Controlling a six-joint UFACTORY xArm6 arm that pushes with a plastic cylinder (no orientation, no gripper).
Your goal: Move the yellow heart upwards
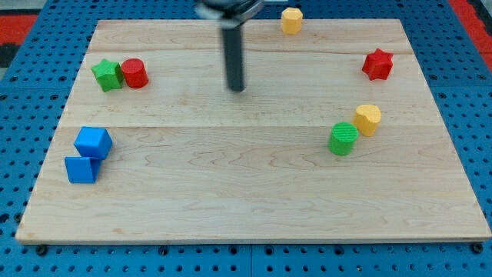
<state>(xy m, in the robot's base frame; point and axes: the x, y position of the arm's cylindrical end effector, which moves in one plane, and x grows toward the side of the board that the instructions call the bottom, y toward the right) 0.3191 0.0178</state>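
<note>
The yellow heart [368, 119] lies at the view's right on the wooden board [246, 200], touching a green cylinder [343, 138] at its lower left. My tip [236, 89] is on the board's upper middle, far to the left of the yellow heart and a little above its level, touching no block.
A yellow hexagon [291, 20] sits at the top edge. A red star [377, 65] is at the upper right. A green star [108, 75] and a red cylinder [134, 73] touch at the upper left. Two blue blocks [93, 142] [81, 169] sit at the left.
</note>
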